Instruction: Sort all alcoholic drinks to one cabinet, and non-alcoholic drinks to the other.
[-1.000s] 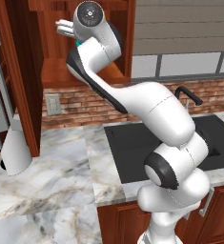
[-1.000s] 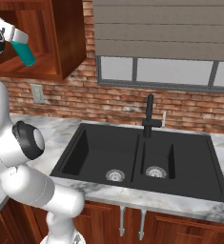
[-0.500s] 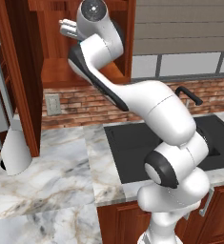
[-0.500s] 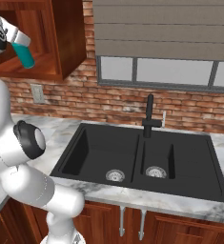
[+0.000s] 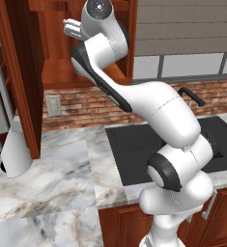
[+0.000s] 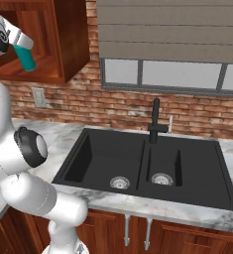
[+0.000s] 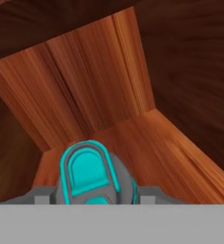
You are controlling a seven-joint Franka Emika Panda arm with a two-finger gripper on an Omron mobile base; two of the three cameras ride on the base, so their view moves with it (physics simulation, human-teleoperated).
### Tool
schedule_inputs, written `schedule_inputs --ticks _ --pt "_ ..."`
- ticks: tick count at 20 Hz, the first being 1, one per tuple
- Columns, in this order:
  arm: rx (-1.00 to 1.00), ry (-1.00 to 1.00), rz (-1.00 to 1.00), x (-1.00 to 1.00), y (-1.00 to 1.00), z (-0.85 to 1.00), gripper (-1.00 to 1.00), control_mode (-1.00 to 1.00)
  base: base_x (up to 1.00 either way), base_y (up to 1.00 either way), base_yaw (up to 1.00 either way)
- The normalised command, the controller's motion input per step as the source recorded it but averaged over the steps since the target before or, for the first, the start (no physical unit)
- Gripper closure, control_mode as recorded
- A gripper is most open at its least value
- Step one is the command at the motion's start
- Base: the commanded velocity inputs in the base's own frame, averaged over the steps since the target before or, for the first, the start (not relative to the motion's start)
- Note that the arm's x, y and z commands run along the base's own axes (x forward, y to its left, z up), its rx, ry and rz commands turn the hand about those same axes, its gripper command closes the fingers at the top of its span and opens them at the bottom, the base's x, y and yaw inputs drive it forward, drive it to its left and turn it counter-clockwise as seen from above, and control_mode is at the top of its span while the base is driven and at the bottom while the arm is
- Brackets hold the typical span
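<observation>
My gripper (image 6: 20, 45) is shut on the slim teal bottle (image 6: 26, 57), one of the non-alcoholic drinks, and holds it slightly tilted inside the narrower reddish-brown wall cabinet (image 6: 68, 44). The bottle's base hangs close over the cabinet floor (image 5: 57, 75); I cannot tell whether they touch. In the hand view the teal bottle (image 7: 87, 169) sits between the jaws, with the cabinet's wooden back and floor (image 7: 147, 143) ahead of it. In the left base view my arm hides most of the bottle, and a teal sliver (image 5: 79, 72) shows beside it.
Below the cabinet runs a marble counter (image 5: 52, 183) with a black double sink (image 6: 103, 163) and a black faucet (image 6: 155, 121). A white cone-shaped object (image 5: 16, 154) stands on the counter at the left. A brick wall with an outlet (image 6: 37, 97) lies behind.
The hand has carried the teal bottle slightly lower and deeper into the cabinet. The grip has stayed the same.
</observation>
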Motion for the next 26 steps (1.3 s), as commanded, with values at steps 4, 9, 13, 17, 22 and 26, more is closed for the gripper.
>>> schedule_inputs --ticks 4,9,13,17,22,26 --pt "0.0 0.02 0.0 0.06 0.0 -0.27 1.0 -1.0 0.0 0.0 0.0" --pt "0.0 0.01 0.0 0.1 0.0 -0.25 -1.0 -1.0 0.0 0.0 0.0" --pt "0.0 0.02 0.0 0.13 0.0 -0.23 -1.0 -1.0 0.0 0.0 0.0" --pt "0.0 0.0 0.0 0.15 0.0 -0.16 -1.0 -1.0 0.0 0.0 0.0" --pt "0.0 0.0 0.0 0.26 0.0 -0.07 -1.0 -1.0 0.0 0.0 0.0" --pt "0.0 0.0 0.0 0.43 0.0 -0.02 -1.0 -1.0 0.0 0.0 0.0"
